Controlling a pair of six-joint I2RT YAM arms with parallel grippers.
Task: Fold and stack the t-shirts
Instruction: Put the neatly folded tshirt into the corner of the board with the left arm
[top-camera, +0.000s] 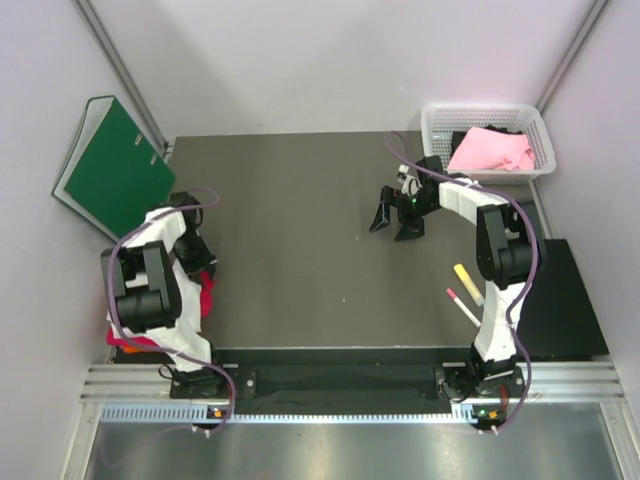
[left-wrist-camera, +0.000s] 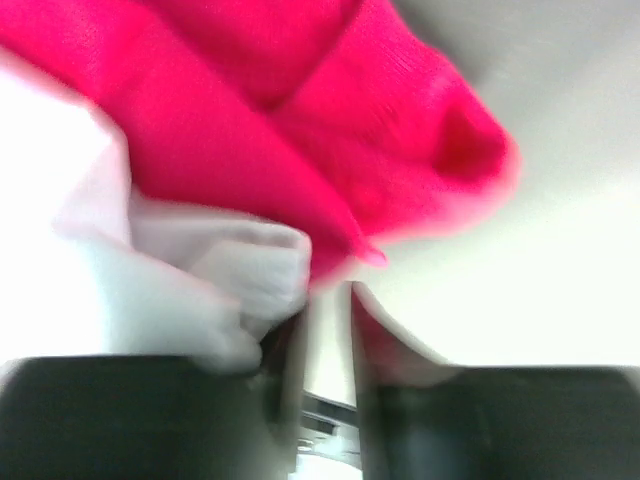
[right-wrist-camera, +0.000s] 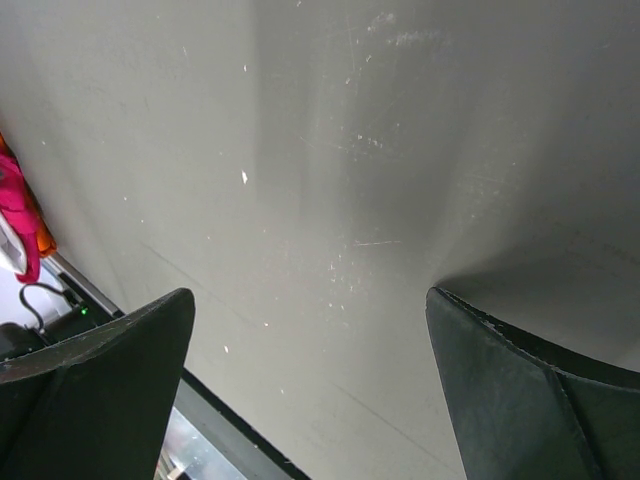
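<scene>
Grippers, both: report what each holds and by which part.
Right gripper: open, nothing held. Left gripper: cannot tell; jaws barely apart beside white t-shirt and red t-shirt, blurred.

Your dark grey table (top-camera: 300, 220) sat boxed in by pale, evenly lit walls (top-camera: 300, 60) from 9 round to 3 o'clock. A green binder (top-camera: 115, 170) leaned on the wall at 10 o'clock. A white basket (top-camera: 480, 108) stood at 2, a black panel (top-camera: 565, 300) lay at 4, and an aluminium rail (top-camera: 350, 385) ran along 6.

Left arm (top-camera: 183, 338), right arm (top-camera: 497, 300): white, black joints, purple cables (top-camera: 397, 150); right tool (right-wrist-camera: 308, 296) black.
</scene>
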